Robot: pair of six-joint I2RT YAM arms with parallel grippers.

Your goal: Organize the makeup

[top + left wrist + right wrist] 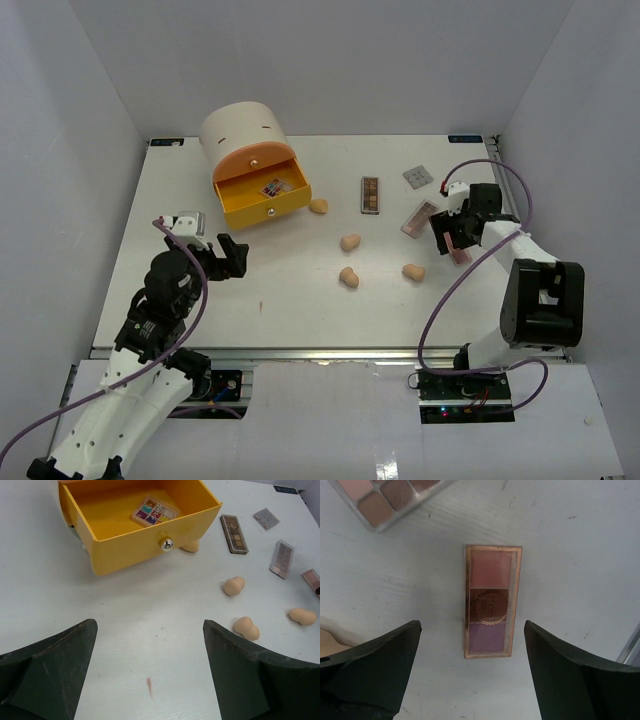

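Top view, drawer: the cream drawer unit [240,128] stands far left on the counter [300,310]. Its yellow drawer [262,205] is pulled out, with a small colourful palette [273,187] inside.
Top view, loose makeup: four tan sponges [350,242], a brown palette [370,194], a grey palette [417,176] and a pink palette [420,217] lie on the counter to the right of the drawer.
Top view, arms: the left pincer [228,256] hangs over bare counter near the drawer. The right pincer [452,240] sits low just beside the pink palette.
Left wrist view, left pincer: spread wide with nothing in it, facing the open drawer.
Right wrist view, right pincer: spread wide and empty. The small compact [492,601] lies flat on the counter between its fingers [375,670], touched by neither.
Right wrist view, step in hand: probably picking up the compact to take it to the drawer.
Right wrist view, doing it well: the jaws would close across the compact's narrow width, which suits. It sits a little nearer one finger, so centre first. It is thin, so go down until the tips almost meet the counter, then close gently. Keep clear of the pink palette's corner nearby.
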